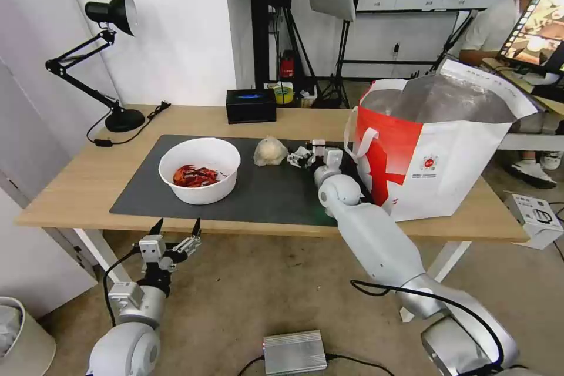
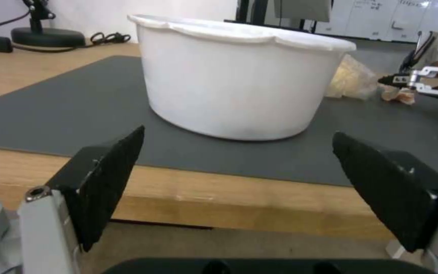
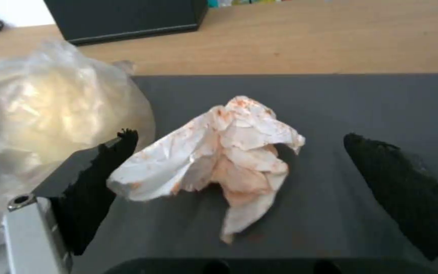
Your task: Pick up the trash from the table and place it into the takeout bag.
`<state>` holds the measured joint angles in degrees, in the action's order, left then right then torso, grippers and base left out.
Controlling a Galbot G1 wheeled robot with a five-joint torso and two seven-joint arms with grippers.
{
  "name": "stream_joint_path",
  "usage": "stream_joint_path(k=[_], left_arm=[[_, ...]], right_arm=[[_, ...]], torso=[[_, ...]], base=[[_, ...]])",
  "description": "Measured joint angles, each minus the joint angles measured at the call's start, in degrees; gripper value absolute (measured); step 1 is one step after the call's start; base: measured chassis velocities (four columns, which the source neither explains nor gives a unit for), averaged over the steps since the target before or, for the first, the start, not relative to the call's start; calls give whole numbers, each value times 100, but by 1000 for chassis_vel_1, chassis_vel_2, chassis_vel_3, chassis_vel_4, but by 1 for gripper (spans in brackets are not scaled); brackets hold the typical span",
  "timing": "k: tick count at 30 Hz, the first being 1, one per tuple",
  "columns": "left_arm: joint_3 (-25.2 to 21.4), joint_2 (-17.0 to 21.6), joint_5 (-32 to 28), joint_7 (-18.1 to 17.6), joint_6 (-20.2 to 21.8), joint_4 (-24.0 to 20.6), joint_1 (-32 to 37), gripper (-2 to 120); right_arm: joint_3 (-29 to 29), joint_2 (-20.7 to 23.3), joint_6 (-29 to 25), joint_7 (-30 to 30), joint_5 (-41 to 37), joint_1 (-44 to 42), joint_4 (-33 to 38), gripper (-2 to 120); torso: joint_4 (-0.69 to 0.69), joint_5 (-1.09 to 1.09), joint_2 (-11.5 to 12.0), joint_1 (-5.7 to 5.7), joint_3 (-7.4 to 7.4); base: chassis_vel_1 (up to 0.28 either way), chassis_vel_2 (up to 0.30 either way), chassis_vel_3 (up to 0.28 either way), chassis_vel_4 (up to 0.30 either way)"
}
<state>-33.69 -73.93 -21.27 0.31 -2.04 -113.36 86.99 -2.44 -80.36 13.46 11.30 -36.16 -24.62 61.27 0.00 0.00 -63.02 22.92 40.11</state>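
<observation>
Right gripper over the tissue
Jaws apart either side of it, not touching; plastic-wrapped lump at its 9 o'clock. Left gripper idles open just before the bench's near edge.

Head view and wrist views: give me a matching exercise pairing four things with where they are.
Things:
1. round white bowl of red shells
2. crumpled stained white tissue
3. black rectangular tissue box
4. left gripper

Places:
A. between the right gripper's open fingers
B. table's far edge
C. before the table's near edge
D. dark grey mat's left part

Pairs: 1-D, 2-A, 3-B, 4-C
</observation>
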Motion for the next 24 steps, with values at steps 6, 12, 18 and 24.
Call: stream_joint_path(k=[6,12,18,24], left_arm=[[32,-13,46,-3,-5,19,-19,100],[29,-31,61,-5,-19,30,-27,100],[29,-68,68,-6,-22,32,-30,100],[24,-78,71,-6,-23,31,-32,100]], right_arm=[[158,-99,-177,-145,70,32,-347,100],[256,-201,-228,-254,193,94,-554,100],[236,-294,-161,-240,182,121,-565,83],[237,-311,-62,-160,162,114,-533,64]], torso=[[0,0,0,0,0],[-1,-1,-1,-1,-1],[0,-1,-1,-1,-1],[-1,-1,-1,0,-1]], base=[[0,0,0,0],[0,0,0,0],[0,0,0,0],[0,0,0,0]])
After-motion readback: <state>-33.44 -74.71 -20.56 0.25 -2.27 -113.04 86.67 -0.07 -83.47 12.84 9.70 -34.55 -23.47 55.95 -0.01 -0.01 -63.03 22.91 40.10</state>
